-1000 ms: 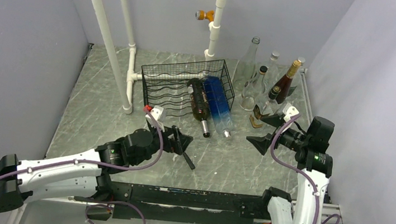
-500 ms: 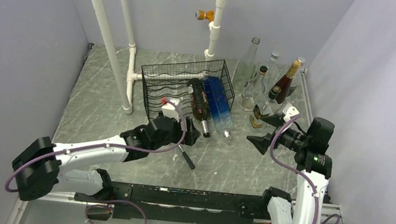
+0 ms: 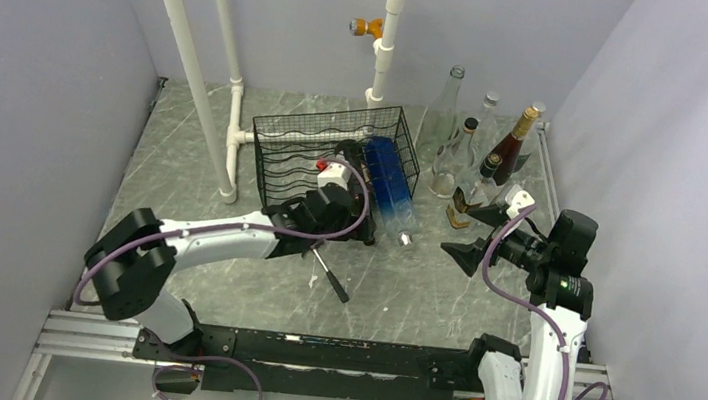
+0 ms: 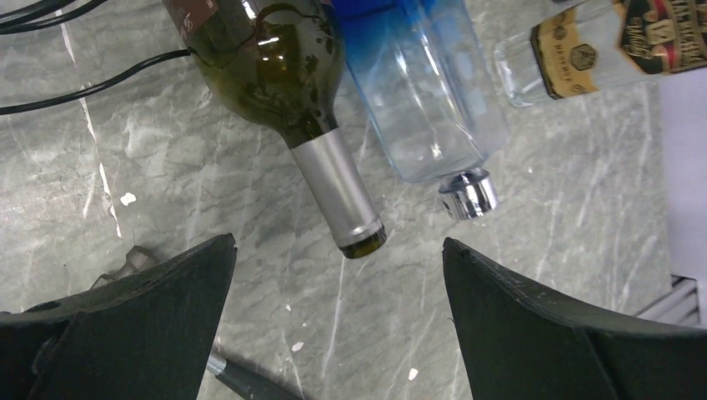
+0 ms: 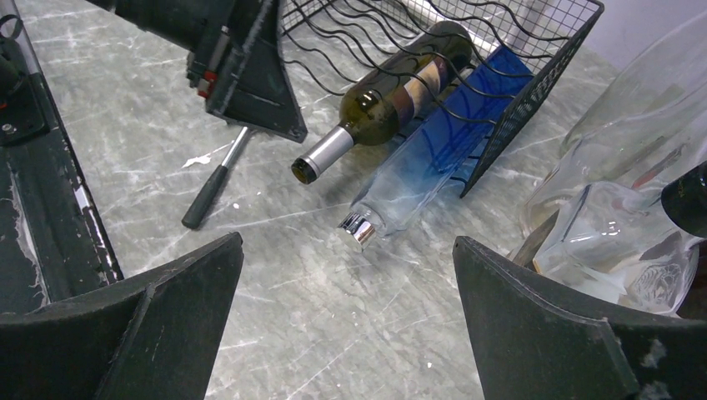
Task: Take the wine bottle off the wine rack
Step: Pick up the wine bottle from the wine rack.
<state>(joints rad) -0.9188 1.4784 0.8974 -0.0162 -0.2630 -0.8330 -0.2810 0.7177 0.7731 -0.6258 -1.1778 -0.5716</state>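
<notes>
Rack [image 3: 286,142]: black wire mesh with wavy black tiers.
Wine bottle [image 4: 267,58]: dark olive-green glass, silver foil neck, maroon-and-cream label.
Blue bottle [image 4: 417,83]: deep blue fading to clear, shiny silver cap.
Table [image 3: 171,179]: grey marble, white veining.
Pipes [image 3: 382,67]: white.
Valve [image 3: 367,28]: orange.
Arms [image 3: 215,237]: white shells, black joints, purple cables.
Walls [image 3: 32,73]: pale lavender-grey.
</notes>
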